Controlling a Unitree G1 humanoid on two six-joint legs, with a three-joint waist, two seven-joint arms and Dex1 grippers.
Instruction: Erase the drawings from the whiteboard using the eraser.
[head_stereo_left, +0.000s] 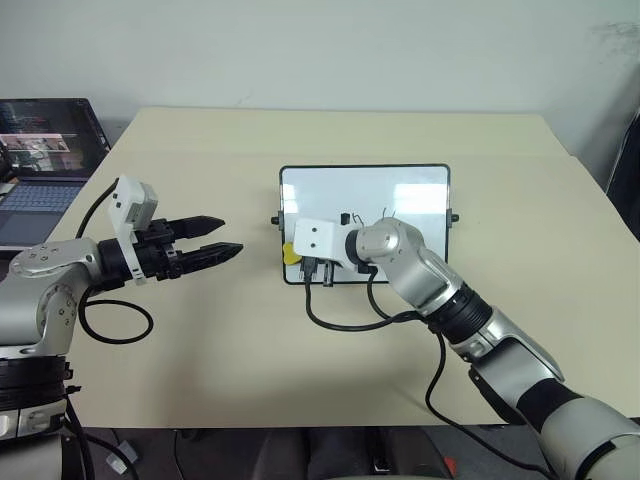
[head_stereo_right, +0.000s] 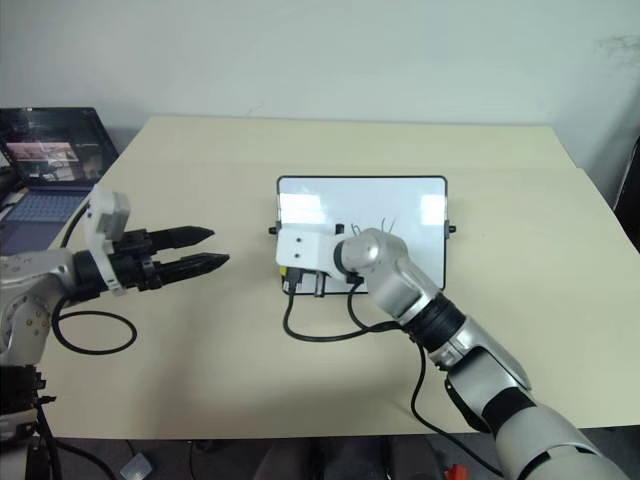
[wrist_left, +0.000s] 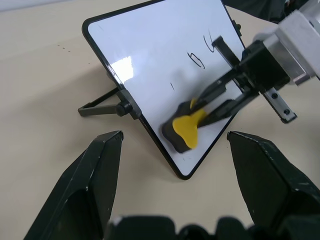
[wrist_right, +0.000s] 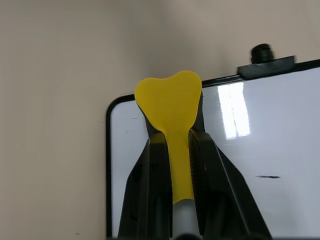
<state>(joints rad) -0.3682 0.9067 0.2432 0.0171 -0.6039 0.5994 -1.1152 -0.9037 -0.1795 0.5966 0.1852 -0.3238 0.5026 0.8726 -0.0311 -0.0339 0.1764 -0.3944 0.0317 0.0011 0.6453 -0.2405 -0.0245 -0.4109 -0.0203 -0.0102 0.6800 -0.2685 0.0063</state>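
Observation:
The whiteboard (head_stereo_left: 365, 195) stands tilted on its stand at the middle of the table (head_stereo_left: 250, 340). Thin dark drawings (wrist_left: 200, 60) sit in a row on its lower half: two letter-like scribbles and a short dash. My right gripper (wrist_right: 174, 137) is shut on the yellow eraser (wrist_left: 186, 131), which presses on the board at its near left corner, beside the dash. My left gripper (head_stereo_left: 222, 235) hovers open to the left of the board with nothing between its fingers, pointing toward it.
An open laptop (head_stereo_left: 40, 160) sits past the table's left edge. A black cable (head_stereo_left: 345, 320) from my right wrist loops on the table just in front of the board. The board's black stand leg (wrist_left: 100, 107) juts out behind its left side.

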